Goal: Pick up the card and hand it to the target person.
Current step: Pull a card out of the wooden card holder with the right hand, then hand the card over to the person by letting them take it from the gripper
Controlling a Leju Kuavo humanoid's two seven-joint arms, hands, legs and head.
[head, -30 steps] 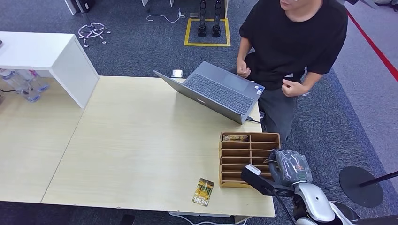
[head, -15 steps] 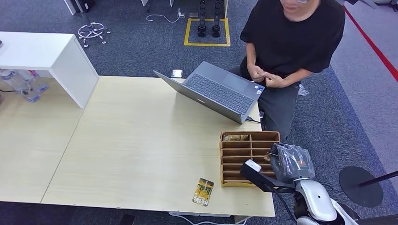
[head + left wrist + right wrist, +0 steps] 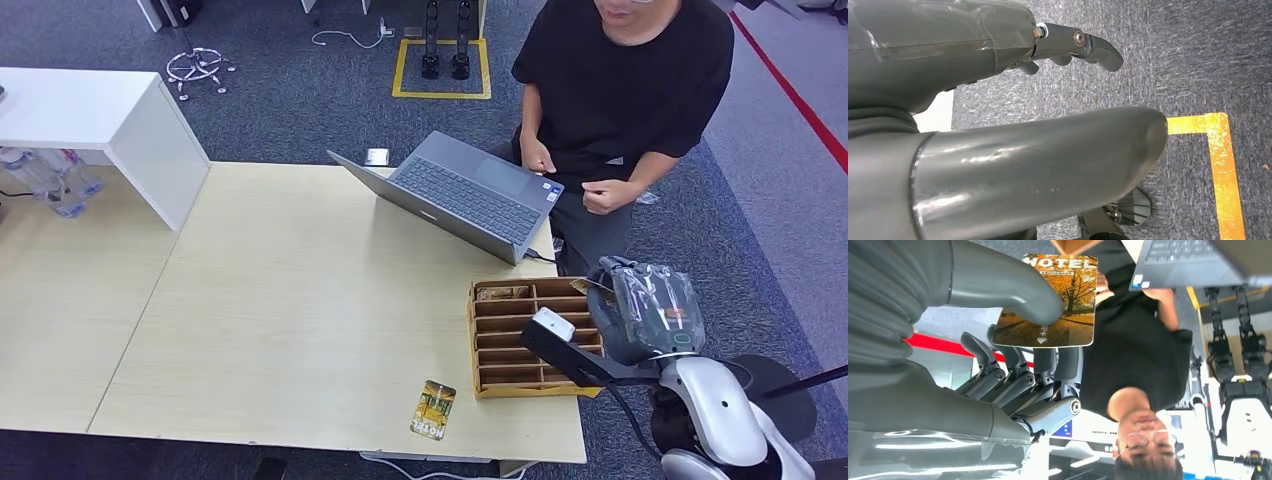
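Note:
My right hand (image 3: 652,308) is raised just past the right end of the wooden slotted box (image 3: 520,338), wrapped in clear plastic. In the right wrist view this hand (image 3: 1013,375) pinches a card (image 3: 1058,305) printed with autumn trees and the word HOTEL, thumb on its face and fingers behind it. A second, similar card (image 3: 432,409) lies flat on the table near the front edge. The person (image 3: 625,90) in a black T-shirt sits beyond the table's right corner, one fist held out near the waist. My left hand (image 3: 1023,150) hangs over the carpet, holding nothing.
An open grey laptop (image 3: 460,195) sits at the table's far right, between the box and the person. A white shelf unit (image 3: 110,125) and some bottles (image 3: 50,180) stand at the left. A black round stand base (image 3: 770,395) is on the carpet to my right.
My right hand has risen, with the card in it. The person's hands have shifted in front of the body.

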